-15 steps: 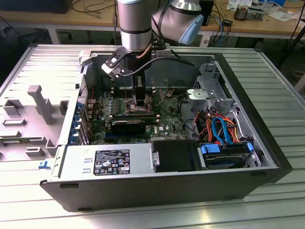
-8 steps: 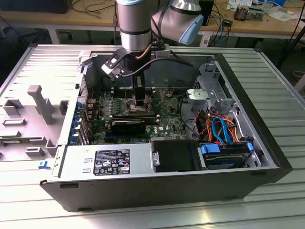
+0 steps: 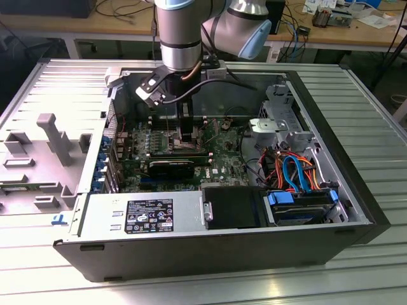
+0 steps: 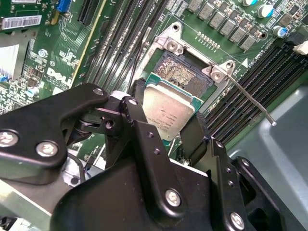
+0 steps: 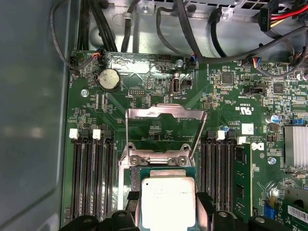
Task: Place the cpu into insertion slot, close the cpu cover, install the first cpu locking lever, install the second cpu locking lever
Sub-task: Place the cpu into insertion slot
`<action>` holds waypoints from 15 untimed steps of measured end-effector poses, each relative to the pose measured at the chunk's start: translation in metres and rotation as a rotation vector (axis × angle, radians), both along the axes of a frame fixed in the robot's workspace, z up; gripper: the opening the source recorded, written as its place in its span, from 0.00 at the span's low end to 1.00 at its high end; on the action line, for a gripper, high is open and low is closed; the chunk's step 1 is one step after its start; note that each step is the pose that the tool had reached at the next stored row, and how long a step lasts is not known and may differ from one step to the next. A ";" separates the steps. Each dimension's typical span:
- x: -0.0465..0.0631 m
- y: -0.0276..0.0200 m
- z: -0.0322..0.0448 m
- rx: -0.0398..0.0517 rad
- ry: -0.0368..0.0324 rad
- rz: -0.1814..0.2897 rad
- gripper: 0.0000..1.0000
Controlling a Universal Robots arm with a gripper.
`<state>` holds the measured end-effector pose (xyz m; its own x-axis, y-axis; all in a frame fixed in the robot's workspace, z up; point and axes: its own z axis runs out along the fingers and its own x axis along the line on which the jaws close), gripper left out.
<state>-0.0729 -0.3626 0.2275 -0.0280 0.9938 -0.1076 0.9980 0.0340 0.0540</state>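
My gripper (image 4: 168, 115) is shut on the cpu (image 4: 166, 108), a flat silver-grey square chip pinched by its edges between the two black fingers (image 4: 137, 108). The chip hangs slightly tilted just over the insertion slot (image 4: 180, 72), whose dark pin field shows past the chip's far edge. In the first wrist view the cpu (image 5: 168, 202) sits between the finger tips, and the cpu cover (image 5: 166, 110), a thin silver frame, stands swung open beyond it. One thin locking lever (image 4: 250, 98) sticks out free beside the socket. In the exterior view the gripper (image 3: 187, 130) is down inside the computer case over the motherboard.
Long memory slots (image 5: 91, 178) flank the socket on both sides. A long black card (image 3: 172, 166) lies on the board near the gripper. The power supply (image 3: 146, 213), the blue drive bay (image 3: 299, 203) and coloured cables (image 3: 292, 168) fill the near side. The case walls (image 4: 284, 149) hem in the board.
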 end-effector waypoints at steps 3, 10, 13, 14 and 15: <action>0.000 0.0002 -0.0012 0.0000 0.0001 0.000 0.55; 0.000 0.0010 -0.0044 -0.0001 0.0000 0.000 0.55; 0.000 0.0012 -0.0058 -0.0001 0.0001 0.000 0.55; 0.000 0.0012 -0.0063 -0.0002 0.0001 0.000 0.55; 0.000 0.0013 -0.0066 -0.0002 0.0001 0.000 0.55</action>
<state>-0.0731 -0.3613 0.2209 -0.0282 0.9938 -0.1078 0.9980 0.0342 0.0539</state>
